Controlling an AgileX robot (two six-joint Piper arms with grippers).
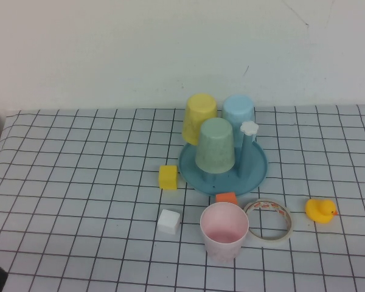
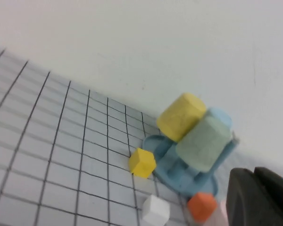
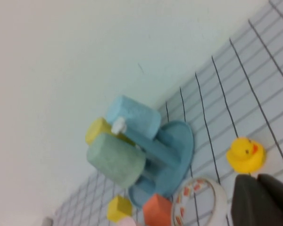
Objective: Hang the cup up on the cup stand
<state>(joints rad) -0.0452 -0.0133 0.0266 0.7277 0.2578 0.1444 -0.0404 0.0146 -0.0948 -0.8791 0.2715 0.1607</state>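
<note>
The pale pink cup (image 1: 224, 231) stands upright, mouth up, near the table's front, just in front of the cup stand (image 1: 255, 173). The stand's blue dish holds pegs; one free peg has a white flower cap (image 1: 249, 128). The other pegs carry a yellow, a light blue and a mint-green cup. My left gripper (image 2: 253, 172) is shut and empty, held back to the left of the stand, with a sliver of the pink cup (image 2: 221, 217) beside it. My right gripper (image 3: 257, 178) is shut and empty, back at the right near the duck. A dark gripper finger shows at the bottom-left corner of the high view.
A yellow cube (image 1: 168, 177), a white cube (image 1: 169, 221) and an orange cube (image 1: 226, 198) lie around the stand's front. A tape ring (image 1: 269, 220) lies right of the pink cup. A yellow rubber duck (image 1: 320, 210) sits farther right.
</note>
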